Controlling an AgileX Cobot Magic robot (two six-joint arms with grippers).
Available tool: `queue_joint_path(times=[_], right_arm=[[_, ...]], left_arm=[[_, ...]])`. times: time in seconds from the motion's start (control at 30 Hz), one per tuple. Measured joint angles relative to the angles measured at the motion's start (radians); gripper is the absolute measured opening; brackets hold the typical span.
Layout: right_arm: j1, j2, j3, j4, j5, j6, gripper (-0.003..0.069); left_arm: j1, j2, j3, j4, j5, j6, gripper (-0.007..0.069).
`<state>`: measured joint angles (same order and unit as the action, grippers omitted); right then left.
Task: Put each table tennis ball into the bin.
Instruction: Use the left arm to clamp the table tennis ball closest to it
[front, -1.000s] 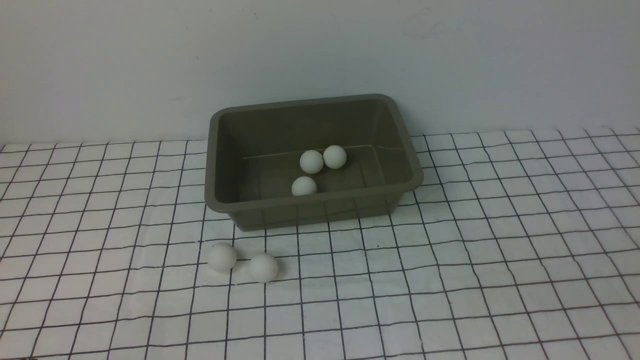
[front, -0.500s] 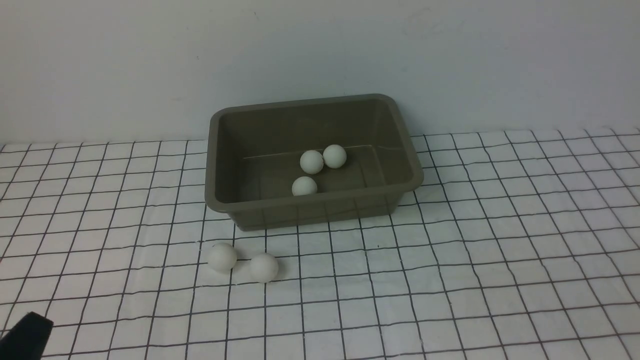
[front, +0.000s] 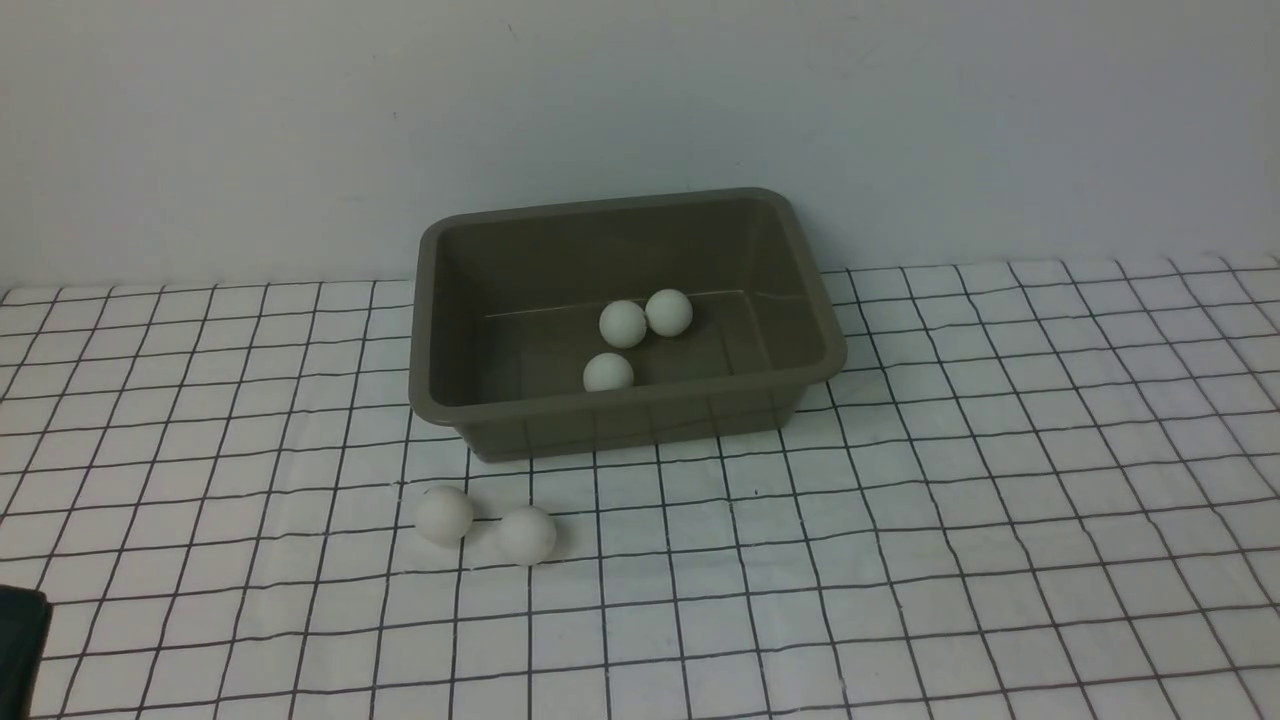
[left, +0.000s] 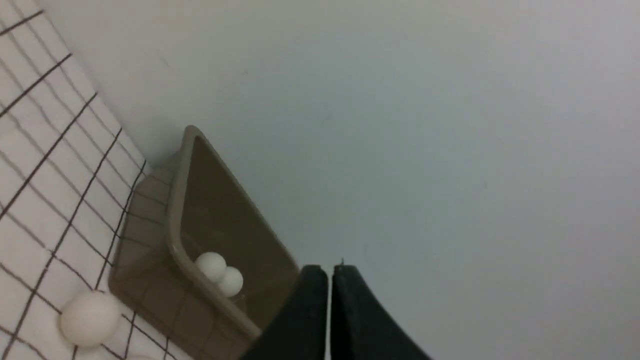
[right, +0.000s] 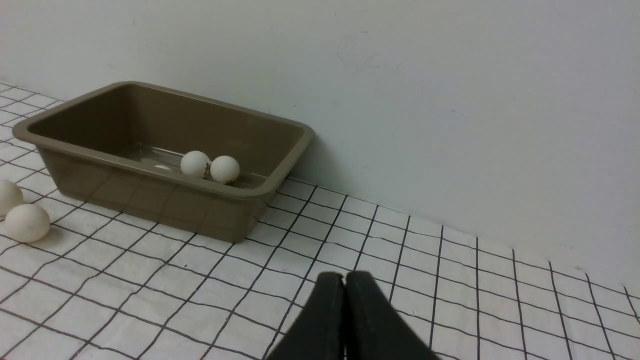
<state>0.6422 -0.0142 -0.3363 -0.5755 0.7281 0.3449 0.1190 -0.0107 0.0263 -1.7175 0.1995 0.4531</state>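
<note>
Currently three of five balls are done. The bin (front: 620, 402) sits on the counter (front: 1000, 520), back against the wall (front: 640, 100).

- Inside the bin: one ball (front: 623, 324) touches a second (front: 669, 312) toward the bin's back wall. A third (front: 608, 372) lies close behind the bin's front rim.
- Left to move: two balls on the counter in front of the bin, off its left front corner (front: 444, 514) (front: 527, 535). They are just beside each other; I cannot tell if they touch.
- Left claw (left: 330, 272): jaws pressed together, nothing between them, held up off the counter.
- Right claw (right: 345, 277): jaws likewise together and empty, well apart from the bin.

Judgement: no pick is under way, and either claw must open before it can take a ball.

View comparison:

- Only the front view gives all five balls at once. It shows neither claw tip, only a dark corner (front: 20, 650) at its lower edge, probably the left arm.
- In the right wrist view the bin's front rim hides the third inside ball except for a pale sliver. Both loose balls sit at the frame edge.
- The left wrist view shows two inside balls and one loose ball whole. The other loose ball is barely in frame.
</note>
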Motion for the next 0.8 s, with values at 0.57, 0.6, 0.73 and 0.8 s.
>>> queue_joint_path(times=[0.57,0.6,0.73,0.8], right_arm=[[0.0,0.0,0.0,0.0,-0.034,0.0,-0.0018],[0.0,0.0,0.0,0.0,-0.038,0.0,-0.0018],[0.0,0.0,0.0,0.0,-0.058,0.0,-0.0018],[0.0,0.0,0.0,0.0,-0.061,0.0,-0.0018]], left_arm=[[0.0,0.644,-0.587,0.519,0.473,0.585,0.002],[0.0,0.703,-0.618,0.593,0.503,0.554,0.002],[0.0,0.91,-0.696,0.769,0.562,0.468,0.002],[-0.001,0.993,-0.724,0.816,0.564,0.447,0.002]])
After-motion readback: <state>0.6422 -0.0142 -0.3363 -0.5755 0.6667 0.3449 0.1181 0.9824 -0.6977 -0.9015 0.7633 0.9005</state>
